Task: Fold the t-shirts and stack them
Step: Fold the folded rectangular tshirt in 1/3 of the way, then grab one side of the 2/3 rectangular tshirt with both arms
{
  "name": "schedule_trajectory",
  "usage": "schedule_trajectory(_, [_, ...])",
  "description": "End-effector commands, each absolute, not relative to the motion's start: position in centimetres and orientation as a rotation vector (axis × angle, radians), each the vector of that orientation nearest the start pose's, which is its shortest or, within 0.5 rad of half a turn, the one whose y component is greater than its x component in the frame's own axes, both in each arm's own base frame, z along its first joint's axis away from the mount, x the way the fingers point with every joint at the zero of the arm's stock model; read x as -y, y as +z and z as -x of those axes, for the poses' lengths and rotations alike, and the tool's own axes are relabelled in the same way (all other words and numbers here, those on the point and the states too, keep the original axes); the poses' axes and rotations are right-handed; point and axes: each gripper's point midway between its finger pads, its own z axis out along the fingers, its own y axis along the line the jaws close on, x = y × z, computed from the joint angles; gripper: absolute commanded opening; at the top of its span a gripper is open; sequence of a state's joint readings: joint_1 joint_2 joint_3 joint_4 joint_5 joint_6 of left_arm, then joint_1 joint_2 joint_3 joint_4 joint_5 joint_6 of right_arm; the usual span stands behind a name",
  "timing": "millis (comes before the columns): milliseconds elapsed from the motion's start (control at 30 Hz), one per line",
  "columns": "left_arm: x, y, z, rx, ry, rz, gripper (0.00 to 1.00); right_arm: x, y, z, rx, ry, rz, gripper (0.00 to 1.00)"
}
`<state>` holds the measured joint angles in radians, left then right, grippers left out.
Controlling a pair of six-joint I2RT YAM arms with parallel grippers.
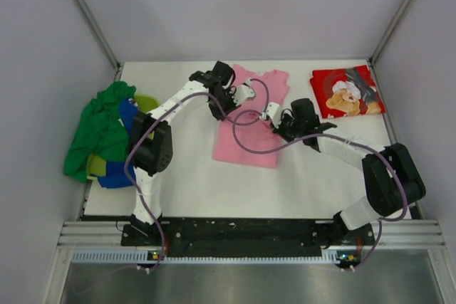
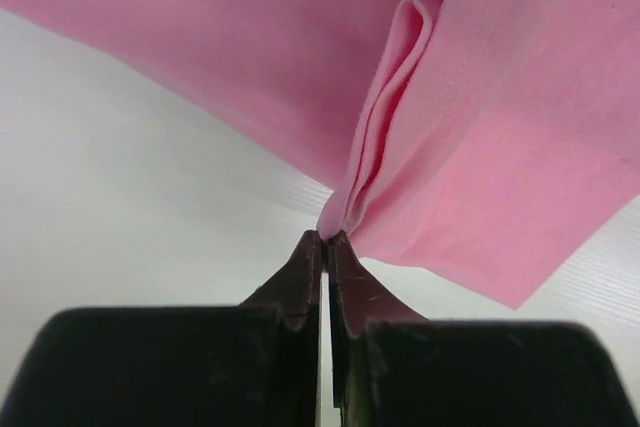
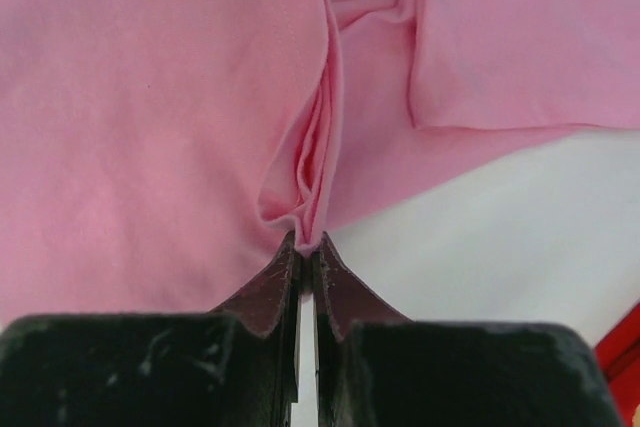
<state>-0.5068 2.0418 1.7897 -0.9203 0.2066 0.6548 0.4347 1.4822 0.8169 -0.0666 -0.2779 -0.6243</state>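
The pink t-shirt (image 1: 246,137) lies in the middle of the white table, partly folded. My left gripper (image 1: 222,95) is shut on a pinched fold at its left edge, seen in the left wrist view (image 2: 327,235) with the pink cloth (image 2: 480,147) bunched at the tips. My right gripper (image 1: 279,120) is shut on a fold at the shirt's right edge, seen in the right wrist view (image 3: 308,244) under pink cloth (image 3: 150,127). The red t-shirt with the teddy-bear chef print (image 1: 347,92) lies folded at the back right. Green (image 1: 100,129), blue (image 1: 127,115) and yellow-green (image 1: 146,101) shirts lie heaped at the left.
Grey walls enclose the table (image 1: 306,183) on three sides. The heap of shirts hangs over the table's left edge. The black rail (image 1: 242,233) with the arm bases runs along the near edge. A red corner (image 3: 625,362) shows at the right wrist view's lower right.
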Motion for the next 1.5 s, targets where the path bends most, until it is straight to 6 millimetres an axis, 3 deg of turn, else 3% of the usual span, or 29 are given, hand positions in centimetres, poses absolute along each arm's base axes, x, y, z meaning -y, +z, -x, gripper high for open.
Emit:
schedule_trajectory(0, [22.9,10.0,-41.9,-2.265,-0.151,-1.487,0.00,-20.1,12.1,-39.2,-1.753,0.180,1.201,0.00])
schedule_trajectory(367, [23.4,8.7,-45.0,-2.222,-0.078,-1.446,0.00,-19.0,9.9,-41.7,-1.806,0.137,1.209,0.00])
schedule_trajectory(567, [24.1,7.9,-46.7,-2.194,-0.060,-1.424,0.00,-18.1,9.4,-44.4,-1.832,0.054,1.156,0.00])
schedule_trajectory(700, [23.9,7.3,-46.9,-2.210,-0.048,-1.420,0.00,-18.5,9.3,-44.6,-1.832,0.076,1.175,0.01])
schedule_trajectory(767, [23.8,7.2,-46.8,-2.214,-0.039,-1.423,0.04,-18.1,9.3,-44.8,-1.842,0.054,1.167,0.09])
schedule_trajectory(833, [23.4,7.6,-47.5,-2.219,0.010,-1.385,0.16,-17.4,10.0,-45.7,-1.852,-0.001,1.131,0.26])
schedule_trajectory(867, [23.2,8.1,-48.2,-2.216,0.026,-1.347,0.21,-16.6,10.4,-46.4,-1.870,-0.041,1.085,0.35])
schedule_trajectory(967, [21.9,11.4,-50.3,-2.205,0.079,-1.234,0.35,-14.9,13.5,-47.8,-1.890,-0.026,0.896,0.45])
schedule_trajectory(1033, [21.6,13.5,-50.1,-2.188,0.055,-1.219,0.38,-15.6,16.3,-46.6,-1.825,0.096,0.869,0.50])
schedule_trajectory(1100, [22.4,15.3,-48.0,-2.118,-0.051,-1.306,0.38,-17.3,17.8,-43.6,-1.715,0.170,0.991,0.55])
schedule_trajectory(1200, [23.9,16.5,-42.6,-1.929,-0.271,-1.539,0.39,-19.4,17.8,-38.4,-1.535,0.145,1.233,0.59])
schedule_trajectory(1367, [22.9,13.2,-34.4,-1.734,-0.456,-1.827,0.43,-20.6,11.3,-29.6,-1.421,0.192,1.666,0.61])
schedule_trajectory(1400, [22.7,12.2,-33.0,-1.719,-0.487,-1.872,0.46,-20.7,10.3,-28.7,-1.428,0.197,1.710,0.61])
schedule_trajectory(1433, [22.4,11.2,-32.0,-1.714,-0.493,-1.908,0.58,-20.6,9.5,-28.0,-1.437,0.194,1.747,0.61])
schedule_trajectory(1467, [22.3,10.4,-31.4,-1.717,-0.480,-1.931,0.59,-20.6,8.7,-27.5,-1.445,0.185,1.776,0.61])
